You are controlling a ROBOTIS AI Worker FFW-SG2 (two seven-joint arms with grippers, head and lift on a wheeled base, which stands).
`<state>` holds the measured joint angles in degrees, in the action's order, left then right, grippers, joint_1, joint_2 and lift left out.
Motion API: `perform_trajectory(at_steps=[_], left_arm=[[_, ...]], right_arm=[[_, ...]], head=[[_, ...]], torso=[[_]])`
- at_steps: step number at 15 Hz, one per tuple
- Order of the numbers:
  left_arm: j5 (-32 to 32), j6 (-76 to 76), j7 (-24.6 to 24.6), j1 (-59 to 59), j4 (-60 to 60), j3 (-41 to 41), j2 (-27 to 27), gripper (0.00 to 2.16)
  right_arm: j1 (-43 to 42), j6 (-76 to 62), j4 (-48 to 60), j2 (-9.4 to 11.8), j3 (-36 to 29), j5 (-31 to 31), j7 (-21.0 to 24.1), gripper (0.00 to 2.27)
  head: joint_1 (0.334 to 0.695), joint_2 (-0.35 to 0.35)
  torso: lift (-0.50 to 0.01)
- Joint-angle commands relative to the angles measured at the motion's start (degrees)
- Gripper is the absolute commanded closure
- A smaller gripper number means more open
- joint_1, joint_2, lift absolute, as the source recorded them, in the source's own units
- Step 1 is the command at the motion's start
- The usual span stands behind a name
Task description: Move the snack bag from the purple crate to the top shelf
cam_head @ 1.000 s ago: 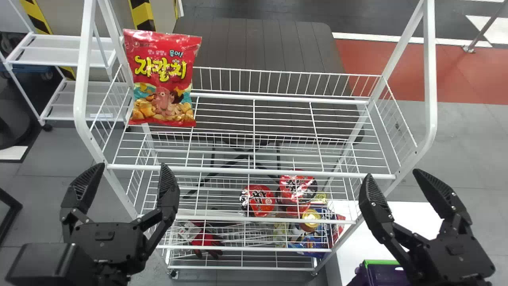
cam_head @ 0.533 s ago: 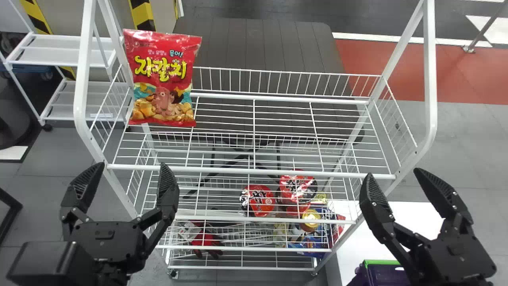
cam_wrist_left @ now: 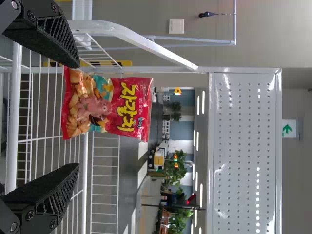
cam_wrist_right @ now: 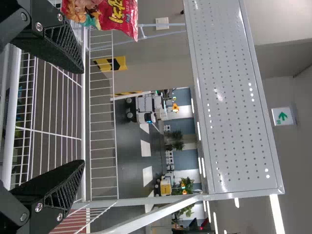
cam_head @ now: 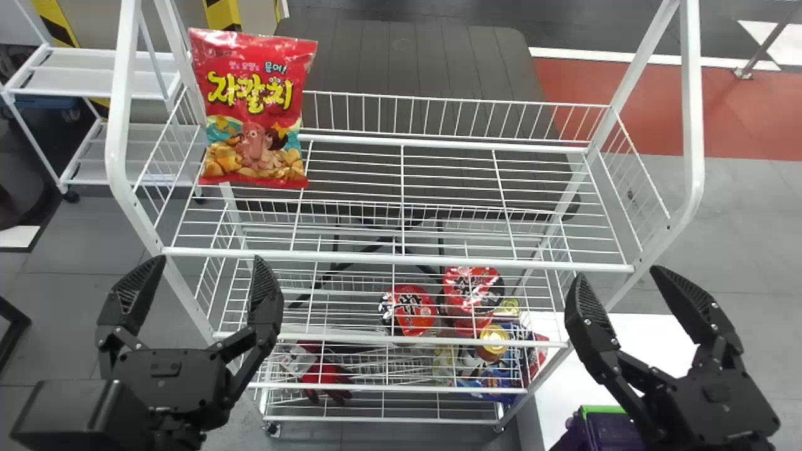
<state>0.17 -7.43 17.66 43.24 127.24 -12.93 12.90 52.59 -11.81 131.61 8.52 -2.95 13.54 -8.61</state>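
The red snack bag point(cam_head: 254, 109) stands upright at the left end of the rack's top wire shelf point(cam_head: 451, 188). My left gripper point(cam_head: 203, 275) is open with nothing between its fingers, in front of the shelf's left end and nearer than the bag. In the left wrist view the bag point(cam_wrist_left: 105, 103) stands beyond the open left gripper point(cam_wrist_left: 78, 117). At the shelf's right end, my right gripper point(cam_head: 617, 285) is open and holds nothing. The right wrist view has the open right gripper point(cam_wrist_right: 80, 117) and part of the bag point(cam_wrist_right: 105, 13). The purple crate point(cam_head: 604, 432) is at the bottom right.
Lower wire shelves hold red packages point(cam_head: 408, 310), a yellow-lidded jar point(cam_head: 493, 341) and red-and-black gloves point(cam_head: 326, 381). White uprights point(cam_head: 692, 106) flank the top shelf. A white table point(cam_head: 645, 351) stands at right, a white cart point(cam_head: 100, 72) at back left.
The rack and bag have shifted slightly upward in the head view and look a little larger. Both grippers stay almost where they were, still open.
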Motion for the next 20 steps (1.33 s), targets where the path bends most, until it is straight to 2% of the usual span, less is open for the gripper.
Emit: perform_trajectory(at_steps=[1,20], left_arm=[[0.0,0.0,0.0,0.0,0.0,0.0,0.0,0.09],[0.2,0.0,-0.1,-0.4,-0.3,0.0,-0.1,0.09]], right_arm=[[0.0,0.0,0.0,0.0,0.0,0.0,0.0,0.18],[0.0,-0.9,-0.7,-0.1,0.0,-0.3,0.3,0.18]], head=[[0.695,-0.069],[0.695,-0.073]], torso=[[-0.041],[-0.118]])
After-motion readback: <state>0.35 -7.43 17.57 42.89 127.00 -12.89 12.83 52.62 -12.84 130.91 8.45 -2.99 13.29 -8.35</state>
